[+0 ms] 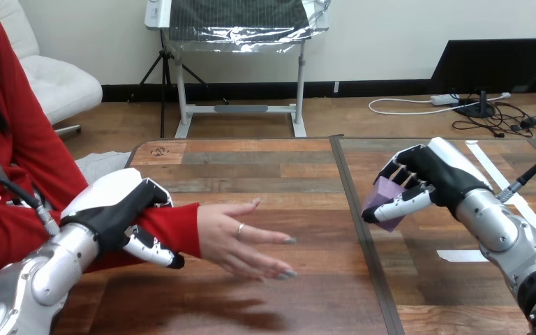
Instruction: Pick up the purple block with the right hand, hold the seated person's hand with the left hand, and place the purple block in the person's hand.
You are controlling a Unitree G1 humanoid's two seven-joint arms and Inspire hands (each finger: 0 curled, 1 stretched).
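The left robot hand [115,209] clasps the person's wrist [179,227] to steady the person's hand [234,237], while the right robot hand [436,174] grips the purple block [385,204] for delivery.

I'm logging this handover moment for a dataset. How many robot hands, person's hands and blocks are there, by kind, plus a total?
Robot hands: 2 (left hand curled round the person's wrist, right hand holding the purple block)
Person's hands: 1 (the person's hand, open)
Blocks: 1
Total: 4
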